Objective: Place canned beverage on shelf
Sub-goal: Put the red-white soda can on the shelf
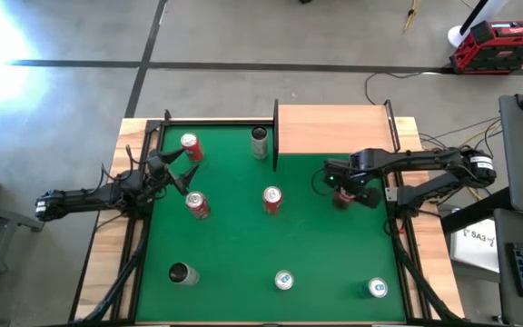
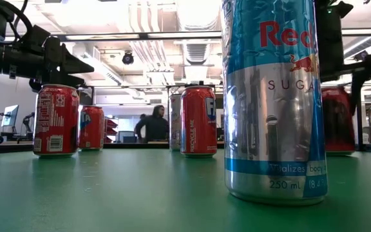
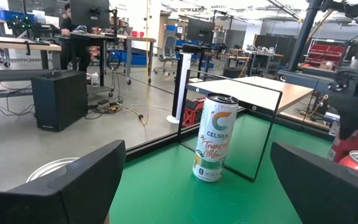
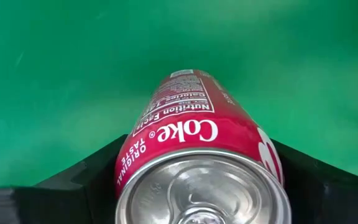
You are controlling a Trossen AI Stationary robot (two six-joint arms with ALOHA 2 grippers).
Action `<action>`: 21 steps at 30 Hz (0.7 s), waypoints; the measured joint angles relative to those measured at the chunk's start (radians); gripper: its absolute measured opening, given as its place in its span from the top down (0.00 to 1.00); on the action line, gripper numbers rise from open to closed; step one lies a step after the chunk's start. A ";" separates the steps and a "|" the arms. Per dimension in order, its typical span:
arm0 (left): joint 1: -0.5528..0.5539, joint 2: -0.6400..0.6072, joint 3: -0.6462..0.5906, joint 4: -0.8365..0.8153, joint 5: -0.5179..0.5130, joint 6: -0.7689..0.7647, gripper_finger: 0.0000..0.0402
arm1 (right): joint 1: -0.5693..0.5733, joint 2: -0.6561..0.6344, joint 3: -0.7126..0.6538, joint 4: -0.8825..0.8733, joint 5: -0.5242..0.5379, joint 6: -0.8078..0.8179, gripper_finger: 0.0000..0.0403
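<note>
- I have the right gripper down over a red Coke can near the right edge of the green mat, just in front of the shelf. In the right wrist view its two dark fingers flank the can on both sides and look to be against it, so I call this a closing grip on the can, not yet proven firm.
- To do this well, I would let the fingers finish squeezing before lifting; the can is smooth and round, so an off-centre pinch could let it turn or slip.
- I would lift straight up, high enough to clear the shelf's black side rail, then carry it back over the pale wood board and set it down upright.
- The can stands upright on the mat; its silver top with the pull tab faces the wrist camera, with white lettering and a nutrition panel down the red side.
- The shelf board looks bare from above; a tall pale can stands just beside its left rail.
- My left gripper waits at the left side, fingers spread wide and holding nothing, near two other red cans.
</note>
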 joint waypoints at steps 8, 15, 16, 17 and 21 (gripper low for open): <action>0.000 0.000 0.000 0.000 0.000 0.000 0.04 | 0.000 0.002 0.002 0.006 -0.003 0.462 0.28; 0.000 0.000 0.000 0.000 0.000 0.000 0.04 | 0.000 0.003 0.002 0.013 0.014 0.586 0.28; 0.000 0.000 0.000 0.000 0.000 0.000 0.04 | 0.000 0.003 0.002 0.015 0.018 0.584 0.28; 0.000 0.000 0.000 0.000 0.000 0.000 0.04 | 0.000 0.003 0.002 0.015 0.022 0.574 0.28; 0.000 0.000 0.000 0.000 0.000 0.000 0.04 | -0.001 0.003 0.001 0.018 0.055 0.490 0.28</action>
